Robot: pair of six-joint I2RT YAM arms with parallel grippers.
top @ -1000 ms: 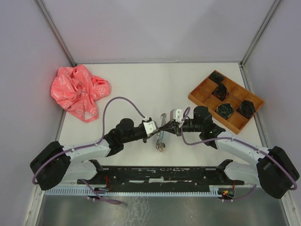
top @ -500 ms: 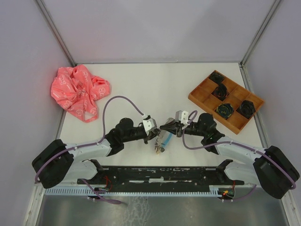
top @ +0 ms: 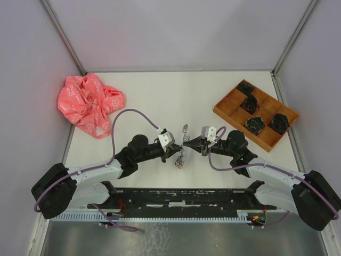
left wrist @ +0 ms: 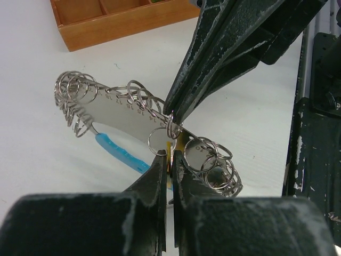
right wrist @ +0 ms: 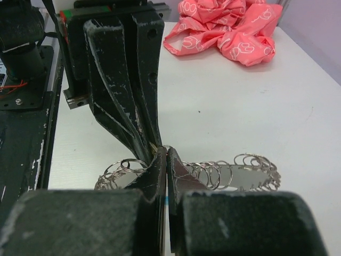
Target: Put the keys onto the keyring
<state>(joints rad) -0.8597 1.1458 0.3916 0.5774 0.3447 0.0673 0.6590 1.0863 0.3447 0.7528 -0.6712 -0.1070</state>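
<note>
Tabletop (top: 160,96) is white, walls (top: 176,32) pale lilac, keyring (top: 182,146) toward the front.

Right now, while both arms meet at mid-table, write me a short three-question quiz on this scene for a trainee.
1. True or false: the left gripper and the right gripper both have their jaws wide open.
2. In the top view, where on the table does the pink bag lie? A far left; B far right; C centre.
3. Fill in: the strip showing under the ring plate is ____ in colour.
Key: 1 false, both are pinched shut at the ring plate; 2 A; 3 blue.
</note>
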